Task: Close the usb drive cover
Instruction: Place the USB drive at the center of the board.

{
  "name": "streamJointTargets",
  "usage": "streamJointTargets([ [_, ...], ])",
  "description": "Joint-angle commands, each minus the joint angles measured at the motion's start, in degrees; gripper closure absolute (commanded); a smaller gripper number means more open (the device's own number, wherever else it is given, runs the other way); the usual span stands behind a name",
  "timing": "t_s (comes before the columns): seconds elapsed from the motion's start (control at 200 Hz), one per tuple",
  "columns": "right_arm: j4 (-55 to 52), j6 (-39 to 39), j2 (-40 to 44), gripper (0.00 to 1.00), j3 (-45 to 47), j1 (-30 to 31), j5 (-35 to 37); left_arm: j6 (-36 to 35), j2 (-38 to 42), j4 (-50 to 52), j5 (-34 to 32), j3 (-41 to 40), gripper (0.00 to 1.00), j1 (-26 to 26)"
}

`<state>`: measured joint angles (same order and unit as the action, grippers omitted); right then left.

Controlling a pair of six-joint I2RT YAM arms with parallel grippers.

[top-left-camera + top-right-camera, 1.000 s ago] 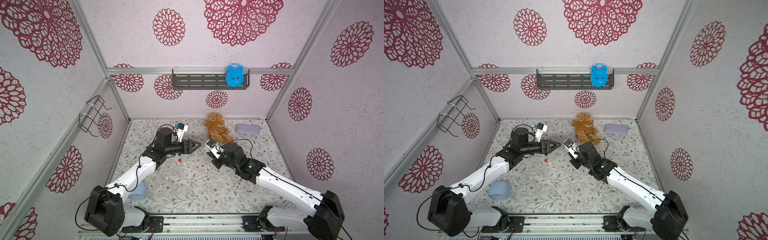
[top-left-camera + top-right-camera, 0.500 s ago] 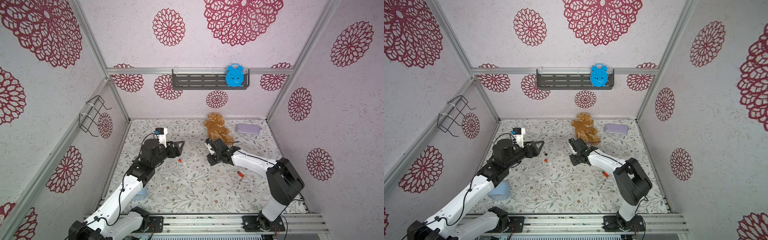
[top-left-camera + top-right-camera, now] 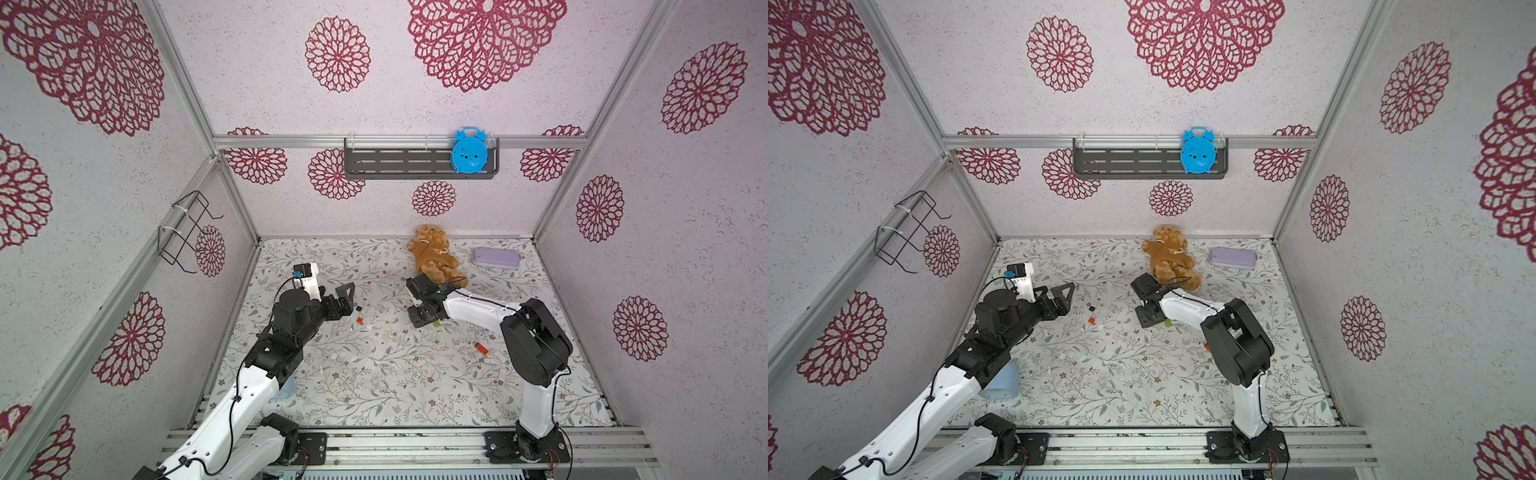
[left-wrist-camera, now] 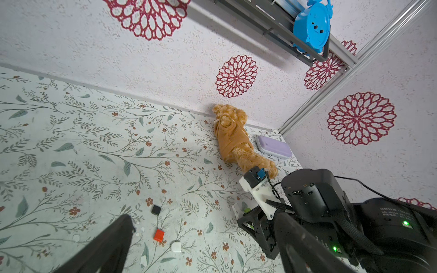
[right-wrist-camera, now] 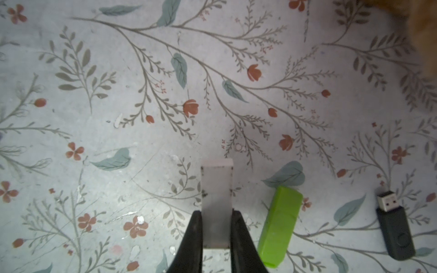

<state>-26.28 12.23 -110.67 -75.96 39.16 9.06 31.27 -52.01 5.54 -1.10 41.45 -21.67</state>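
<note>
My right gripper is clamped on a white usb piece, one finger on each long side. I cannot tell whether it is a drive body or a cover. It sticks straight out past the fingertips, its far end down at the table. In a top view this gripper points down at the table just in front of the bear.

A green drive lies flat just beside the gripper, apart from it, with no plug showing. Farther out on that side lies a black drive, its metal plug bare.

My left gripper hangs above the table with its jaws spread wide and nothing between them. In the left wrist view, a black cap, a red cap and a white cap lie loose on the table between its fingers, well apart from the right gripper.

A red drive lies near the right arm's elbow. A purple case sits by the back wall, near the bear.
</note>
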Motion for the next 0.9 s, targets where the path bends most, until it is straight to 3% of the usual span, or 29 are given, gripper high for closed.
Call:
streamJointTargets([
  [0.0,-2.3,1.2,-0.6,0.84,-1.8,-0.2,1.5,-0.7,0.5,1.0,-1.1,-0.6,0.03,0.7],
  [0.24,-1.8,1.2,-1.8,0.82,-1.5,-0.2,0.6,0.1,-0.8,1.5,-0.3,-0.2,0.03,1.0],
  [0.43,-2.2,0.8,-1.5,0.66,-1.4,-0.2,0.3,2.4,-2.5,3.5,-0.5,0.8,0.03,2.1],
  [0.65,-3.2,0.3,1.5,0.60,-1.9,-0.2,-1.4,3.3,-2.9,3.8,0.2,0.6,0.03,3.0],
  [0.896,2.1,-9.2,7.0,0.54,-3.3,0.4,-11.0,5.2,-3.5,5.8,0.1,0.2,0.03,5.9],
])
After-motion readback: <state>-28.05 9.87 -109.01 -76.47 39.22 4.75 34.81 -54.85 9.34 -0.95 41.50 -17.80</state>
